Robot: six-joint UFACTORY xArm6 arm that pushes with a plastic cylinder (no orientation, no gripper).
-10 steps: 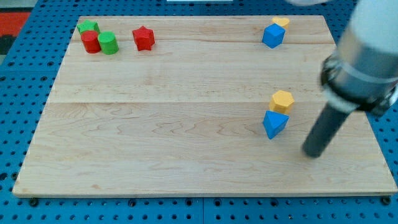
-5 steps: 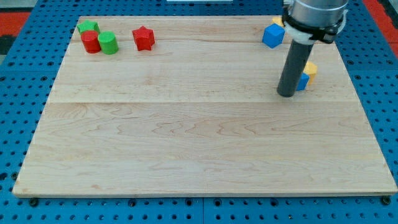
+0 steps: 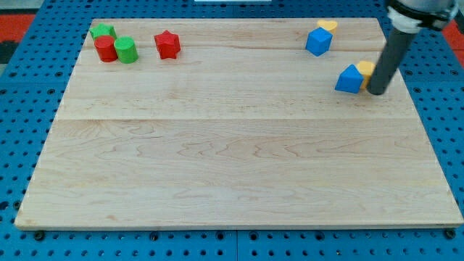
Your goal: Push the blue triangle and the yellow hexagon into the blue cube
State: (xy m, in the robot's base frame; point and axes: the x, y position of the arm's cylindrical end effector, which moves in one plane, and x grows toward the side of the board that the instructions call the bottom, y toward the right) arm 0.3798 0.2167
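Note:
The blue triangle [image 3: 349,79] lies near the board's right edge, with the yellow hexagon [image 3: 366,69] touching its right side. My tip [image 3: 377,91] stands just right of the two, against the yellow hexagon; the rod hides part of that block. The blue cube [image 3: 318,41] sits at the view's top right, above and left of the pair, apart from them. A second yellow block [image 3: 328,26] touches the cube's upper right.
A green block [image 3: 102,31], a red cylinder [image 3: 106,48], a green cylinder [image 3: 125,50] and a red star [image 3: 167,44] are clustered at the view's top left. The wooden board [image 3: 217,145] lies on a blue pegboard.
The blue triangle and yellow hexagon were pushed up the board from mid right towards the blue cube. My tip moved from the pair's left side to their right side.

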